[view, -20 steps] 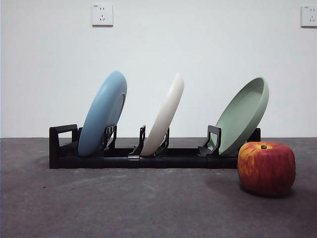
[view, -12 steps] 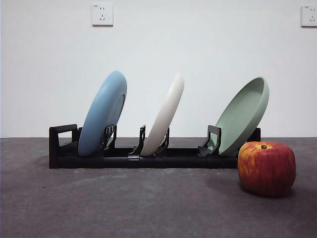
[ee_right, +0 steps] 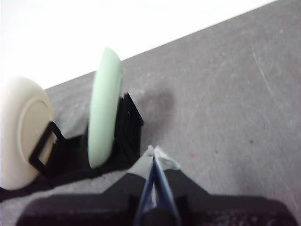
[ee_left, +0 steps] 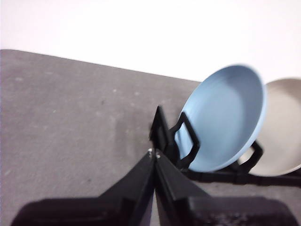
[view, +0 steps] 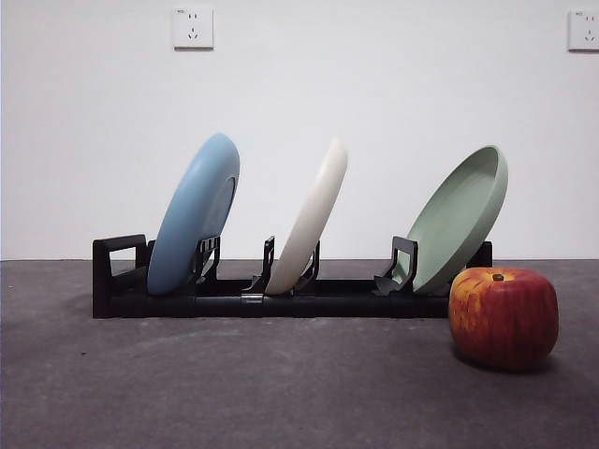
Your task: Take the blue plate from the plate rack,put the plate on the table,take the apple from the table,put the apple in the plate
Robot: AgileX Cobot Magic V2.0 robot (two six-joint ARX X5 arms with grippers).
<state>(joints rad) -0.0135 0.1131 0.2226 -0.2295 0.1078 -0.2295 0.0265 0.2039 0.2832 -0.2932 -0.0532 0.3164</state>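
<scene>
Nothing moved, blue plate (view: 194, 213) racked, both grippers together, apple (view: 504, 317) hidden from wrist views

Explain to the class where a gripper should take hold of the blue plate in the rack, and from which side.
Best bet: the upper rim of the blue plate, approached from above. It stands on edge, leaning in the end slot of the plate rack, so its top rim is free while dividers hold its lower edge. The cream-white plate stands apart, leaving room. The left gripper, jaws shut, looks nearest.
</scene>
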